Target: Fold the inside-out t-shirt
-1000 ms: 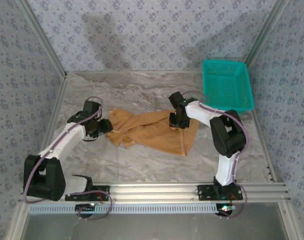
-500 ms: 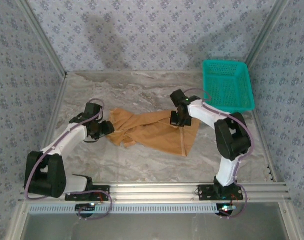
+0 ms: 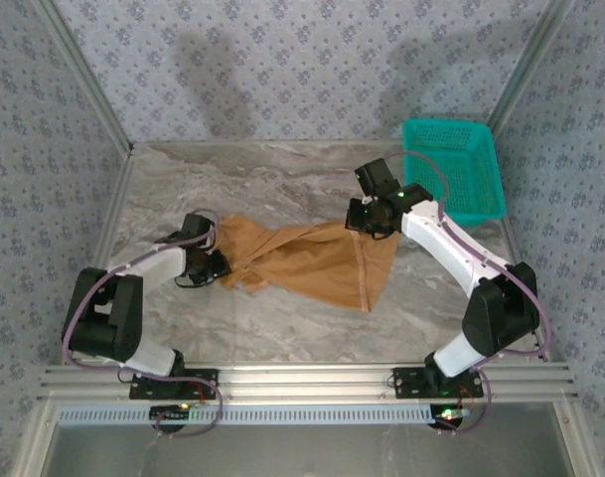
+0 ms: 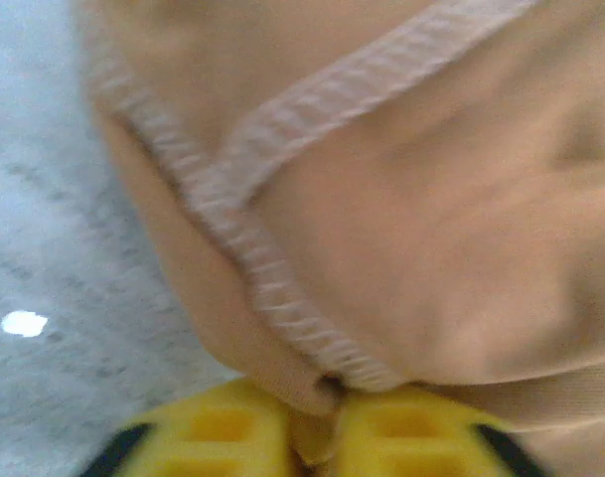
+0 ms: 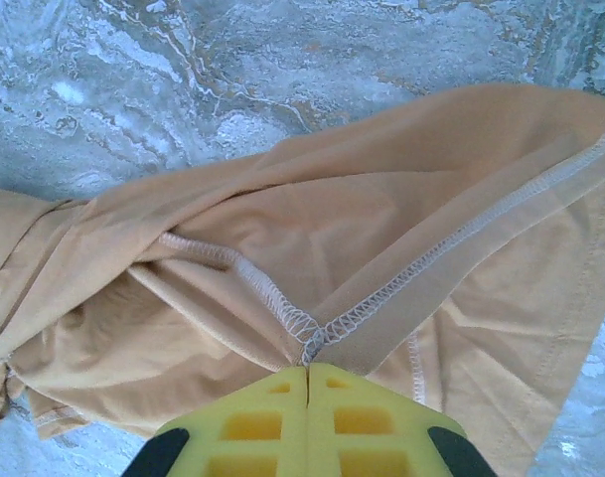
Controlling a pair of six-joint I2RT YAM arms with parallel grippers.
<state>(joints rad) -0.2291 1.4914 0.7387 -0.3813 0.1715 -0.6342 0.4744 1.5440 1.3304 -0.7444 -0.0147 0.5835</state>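
The tan inside-out t-shirt lies stretched across the middle of the marble table, bunched at its left end. My left gripper is closing on that bunched left edge; in the left wrist view the yellow fingers pinch a fold of the t-shirt with its white overlock seam. My right gripper is shut on the upper right corner and holds it raised. In the right wrist view the closed yellow fingertips clamp the cloth where two seams of the t-shirt meet. Label and tag patch are hidden.
A teal plastic basket stands at the back right of the table. Patterned walls enclose three sides, and an aluminium rail runs along the near edge by the arm bases.
The right gripper has moved up with the shirt corner, spreading the cloth. The left gripper moved down and is closing on the left edge.
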